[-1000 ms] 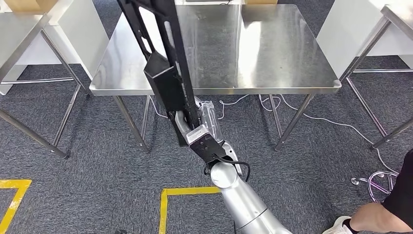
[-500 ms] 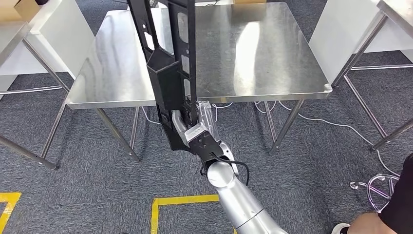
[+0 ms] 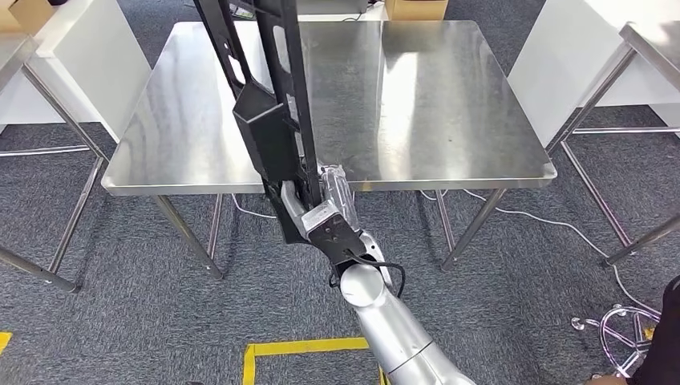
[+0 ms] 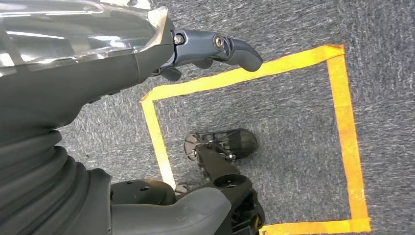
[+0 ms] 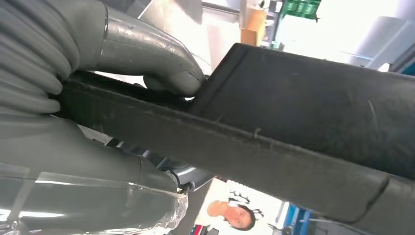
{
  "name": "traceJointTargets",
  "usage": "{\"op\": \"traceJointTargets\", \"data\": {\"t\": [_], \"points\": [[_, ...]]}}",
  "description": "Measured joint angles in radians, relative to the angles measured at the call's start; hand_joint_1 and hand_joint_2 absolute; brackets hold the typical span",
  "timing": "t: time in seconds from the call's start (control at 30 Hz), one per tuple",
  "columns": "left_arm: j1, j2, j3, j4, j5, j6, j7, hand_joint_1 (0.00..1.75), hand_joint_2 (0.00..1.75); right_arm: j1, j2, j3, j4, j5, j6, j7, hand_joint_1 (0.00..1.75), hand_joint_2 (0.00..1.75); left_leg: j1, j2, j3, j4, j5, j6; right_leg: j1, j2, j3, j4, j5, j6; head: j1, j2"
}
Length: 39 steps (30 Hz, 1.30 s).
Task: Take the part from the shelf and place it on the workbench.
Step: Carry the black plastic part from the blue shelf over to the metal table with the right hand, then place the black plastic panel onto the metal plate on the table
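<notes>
Head view, from the left: a steel tabletop (image 3: 449, 120) stands on grey carpet, and a long black part (image 3: 269, 120) rises tilted over its front-left portion, its lower end below the table's front edge. The right hand (image 3: 317, 210) grips that lower end, with the thumb (image 5: 147, 56) pressed on the part's edge. Left wrist view: the left hand (image 4: 161, 54) hangs over yellow floor tape (image 4: 342, 122), fingers (image 4: 230, 46) loosely apart, holding nothing.

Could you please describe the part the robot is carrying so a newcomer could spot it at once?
Find the steel workbench in the middle. Over its near edge rises the long black part, held by the right hand. Nothing else is black and slotted.
</notes>
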Motion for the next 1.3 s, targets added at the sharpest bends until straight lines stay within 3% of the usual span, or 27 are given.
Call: {"op": "traceJointTargets", "data": {"t": [0.03, 0.07, 0.1, 0.17, 0.2, 0.23, 0.27, 0.33, 0.4, 0.47, 0.53, 0.57, 0.6, 0.63, 0.67, 0.73, 0.87, 0.93, 1.0, 1.03, 1.07, 1.1, 1.17, 1.23, 1.3], "points": [[0.001, 0.000, 0.000, 0.000, 0.002, 0.001, 0.000, 0.00, 1.75, 0.001, -0.002, 0.000, 0.002, -0.001, 0.002, 0.000, 1.75, 1.75, 0.000, -0.002, 0.006, 0.000, -0.007, -0.001, -0.001, 0.000, -0.030, 0.021, -0.018, 0.002, 0.000, 0.000], [0.002, 0.000, 0.000, 0.000, 0.004, 0.002, 0.000, 0.00, 1.75, 0.002, -0.003, 0.000, 0.003, -0.003, 0.004, -0.002, 1.75, 1.75, 0.000, -0.003, 0.014, 0.000, -0.015, -0.004, -0.002, -0.001, -0.043, 0.007, -0.019, 0.008, 0.000, 0.000], [0.003, -0.001, 0.000, 0.000, 0.006, 0.003, -0.001, 0.00, 1.75, 0.003, -0.003, 0.000, 0.005, -0.004, 0.005, -0.004, 1.75, 1.75, 0.000, -0.005, 0.024, 0.001, -0.023, -0.007, -0.004, -0.001, -0.039, -0.039, 0.002, 0.018, 0.000, 0.000], [0.004, -0.002, 0.001, 0.000, 0.010, 0.006, -0.002, 0.00, 1.75, 0.002, -0.003, 0.000, 0.009, -0.008, 0.007, -0.009, 1.75, 1.75, -0.001, -0.008, 0.043, 0.003, -0.042, -0.015, -0.005, -0.004, -0.003, -0.177, 0.093, 0.041, 0.001, 0.000], [0.004, -0.002, 0.001, 0.000, 0.012, 0.008, -0.003, 0.00, 1.75, 0.001, -0.003, 0.001, 0.012, -0.010, 0.008, -0.012, 1.75, 1.75, -0.003, -0.010, 0.050, 0.004, -0.051, -0.020, -0.005, -0.006, 0.013, -0.230, 0.129, 0.040, 0.001, 0.000], [0.004, -0.002, 0.001, 0.000, 0.013, 0.010, -0.004, 0.00, 1.75, -0.001, -0.001, 0.001, 0.014, -0.012, 0.010, -0.014, 1.75, 1.75, -0.004, -0.011, 0.053, 0.003, -0.060, -0.026, -0.004, -0.007, 0.026, -0.260, 0.152, 0.033, 0.001, 0.000], [0.005, -0.003, 0.002, 0.000, 0.015, 0.012, -0.005, 0.00, 1.75, -0.003, 0.001, 0.001, 0.016, -0.014, 0.012, -0.016, 1.75, 1.75, -0.006, -0.010, 0.056, 0.009, -0.064, -0.033, -0.004, -0.008, 0.031, -0.273, 0.163, 0.018, 0.001, 0.000], [0.007, -0.003, 0.003, 0.000, 0.016, 0.017, -0.008, 0.00, 1.75, -0.006, 0.007, 0.002, 0.019, -0.017, 0.018, -0.018, 1.75, 1.75, -0.005, -0.009, 0.059, 0.024, -0.069, -0.045, -0.009, -0.006, 0.050, -0.279, 0.175, -0.012, -0.002, 0.000], [0.008, -0.003, 0.007, 0.000, 0.016, 0.019, -0.012, 0.00, 1.75, -0.011, 0.012, 0.003, 0.021, -0.021, 0.022, -0.021, 1.75, 1.75, -0.001, -0.005, 0.038, 0.082, -0.088, -0.056, -0.017, -0.007, 0.070, -0.284, 0.177, -0.031, -0.005, 0.000], [0.009, -0.003, 0.012, 0.000, 0.016, 0.019, -0.016, 0.00, 1.75, -0.016, 0.016, 0.004, 0.024, -0.024, 0.023, -0.024, 1.75, 1.75, 0.007, 0.000, -0.028, 0.192, -0.134, -0.068, -0.018, -0.009, 0.081, -0.284, 0.168, -0.038, -0.007, 0.000], [0.013, -0.003, 0.016, 0.000, 0.015, 0.019, -0.017, 0.00, 1.75, -0.014, 0.015, 0.004, 0.025, -0.027, 0.024, -0.025, 1.75, 1.75, 0.015, 0.003, -0.097, 0.279, -0.173, -0.077, -0.018, -0.007, 0.091, -0.284, 0.155, -0.038, -0.009, 0.000], [0.015, -0.003, 0.017, 0.000, 0.014, 0.018, -0.018, 0.00, 1.75, -0.012, 0.014, 0.004, 0.026, -0.028, 0.024, -0.026, 1.75, 1.75, 0.019, 0.005, -0.113, 0.280, -0.167, -0.080, -0.018, -0.005, 0.098, -0.284, 0.148, -0.036, -0.009, 0.000], [0.017, -0.003, 0.018, 0.000, 0.013, 0.018, -0.018, 0.00, 1.75, -0.010, 0.013, 0.005, 0.027, -0.029, 0.024, -0.026, 1.75, 1.75, 0.023, 0.006, -0.111, 0.245, -0.138, -0.082, -0.019, -0.004, 0.107, -0.283, 0.141, -0.033, -0.010, 0.000], [0.017, -0.002, 0.018, 0.000, 0.012, 0.018, -0.018, 0.00, 1.75, -0.010, 0.013, 0.004, 0.027, -0.030, 0.024, -0.026, 1.75, 1.75, 0.026, 0.007, -0.094, 0.183, -0.091, -0.084, -0.019, -0.003, 0.118, -0.283, 0.132, -0.029, -0.010, 0.000], [0.017, -0.002, 0.018, 0.000, 0.011, 0.017, -0.018, 0.00, 1.75, -0.010, 0.012, 0.004, 0.027, -0.031, 0.023, -0.026, 1.75, 1.75, 0.027, 0.009, -0.071, 0.116, -0.046, -0.083, -0.020, -0.002, 0.129, -0.284, 0.124, -0.024, -0.010, 0.000], [0.016, -0.002, 0.018, 0.000, 0.009, 0.017, -0.018, 0.00, 1.75, -0.011, 0.011, 0.004, 0.027, -0.033, 0.023, -0.027, 1.75, 1.75, 0.023, 0.011, -0.038, 0.032, -0.009, -0.074, -0.017, -0.003, 0.142, -0.285, 0.111, -0.011, -0.010, 0.000], [0.015, -0.002, 0.018, -0.001, 0.008, 0.016, -0.018, 0.00, 1.75, -0.011, 0.009, 0.004, 0.026, -0.036, 0.023, -0.028, 1.75, 1.75, 0.013, 0.010, -0.015, 0.017, -0.012, -0.039, -0.008, -0.003, 0.141, -0.259, 0.099, 0.018, -0.010, 0.000], [0.013, -0.002, 0.018, -0.001, 0.008, 0.016, -0.018, 0.00, 1.75, -0.014, 0.007, 0.004, 0.025, -0.036, 0.023, -0.028, 1.75, 1.75, 0.012, 0.008, -0.001, 0.013, -0.015, -0.026, -0.009, -0.005, 0.090, -0.174, 0.080, 0.020, -0.008, 0.000], [0.013, -0.002, 0.018, -0.001, 0.008, 0.016, -0.018, 0.00, 1.75, -0.013, 0.002, 0.004, 0.026, -0.037, 0.022, -0.029, 1.75, 1.75, 0.008, 0.006, 0.006, 0.012, -0.025, -0.015, -0.009, -0.005, 0.001, -0.035, 0.039, 0.009, -0.006, 0.000], [0.013, -0.002, 0.018, -0.001, 0.008, 0.016, -0.018, 0.00, 1.75, -0.010, -0.001, 0.004, 0.026, -0.037, 0.022, -0.029, 1.75, 1.75, 0.005, 0.004, 0.012, 0.012, -0.031, -0.012, -0.008, -0.005, -0.039, 0.014, 0.021, 0.004, -0.005, 0.000], [0.014, -0.002, 0.018, -0.001, 0.008, 0.016, -0.018, 0.00, 1.75, -0.008, -0.004, 0.004, 0.026, -0.037, 0.022, -0.029, 1.75, 1.75, 0.002, 0.002, 0.019, 0.012, -0.038, -0.010, -0.007, -0.005, -0.062, 0.029, 0.016, 0.002, -0.005, 0.000], [0.015, -0.002, 0.018, -0.001, 0.008, 0.016, -0.018, 0.00, 1.75, -0.007, -0.005, 0.004, 0.026, -0.037, 0.022, -0.029, 1.75, 1.75, -0.002, 0.000, 0.030, 0.012, -0.046, -0.009, -0.005, -0.005, -0.063, 0.003, 0.031, 0.006, -0.004, 0.000], [0.016, -0.003, 0.018, -0.001, 0.008, 0.016, -0.018, 0.00, 1.75, -0.006, -0.006, 0.004, 0.026, -0.037, 0.022, -0.029, 1.75, 1.75, -0.010, -0.004, 0.053, 0.012, -0.064, -0.008, 0.003, -0.005, -0.020, -0.136, 0.110, 0.013, -0.003, 0.000], [0.014, -0.006, 0.018, -0.001, 0.008, 0.015, -0.018, 0.00, 1.75, -0.008, -0.007, 0.004, 0.026, -0.037, 0.022, -0.029, 1.75, 1.75, -0.016, -0.007, 0.071, 0.011, -0.082, -0.013, 0.012, -0.005, 0.021, -0.247, 0.167, 0.001, -0.005, 0.000], [0.013, -0.007, 0.018, -0.001, 0.008, 0.015, -0.018, 0.00, 1.75, -0.009, -0.008, 0.004, 0.025, -0.037, 0.022, -0.029, 1.75, 1.75, -0.018, -0.009, 0.079, 0.016, -0.091, -0.021, 0.014, -0.004, 0.036, -0.272, 0.175, -0.018, -0.005, 0.000]]}}
